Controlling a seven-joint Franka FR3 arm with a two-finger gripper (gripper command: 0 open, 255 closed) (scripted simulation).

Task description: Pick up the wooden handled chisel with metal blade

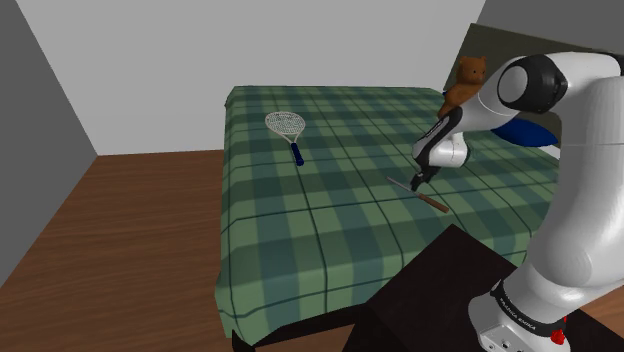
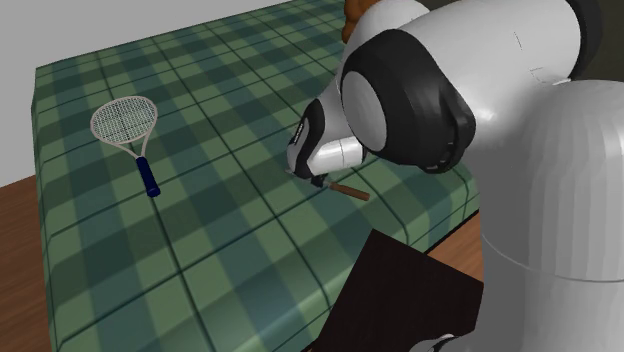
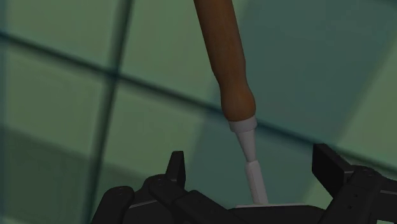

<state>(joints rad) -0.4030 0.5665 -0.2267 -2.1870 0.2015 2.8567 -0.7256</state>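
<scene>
Lettering: a line of small dark print runs along the white arm's base [image 1: 520, 304], just above the stand [image 1: 440, 290]; it cannot be read with certainty.

Task item: the chisel [image 1: 433, 203] lies flat on the green plaid bed cover [image 1: 330, 215], near the bed edge that faces the stand. In the shoulder view its long axis runs diagonally. The brown wooden handle points lower right toward the stand, and the thin metal blade points upper left.

Hand: the gripper [image 1: 413, 183] is down over the blade end. In the wrist view the gripper [image 3: 253, 167] has its black fingers [image 3: 177, 168] spread apart. The chisel [image 3: 222, 57] has its pale metal shank between them, touching neither, and the handle extends away from the hand. It is not grasped.

Other items: a racket [image 1: 287, 130] with a white head and blue grip lies on the cover, well apart from the chisel. A brown teddy bear [image 1: 466, 84] sits at the far side of the bed.
</scene>
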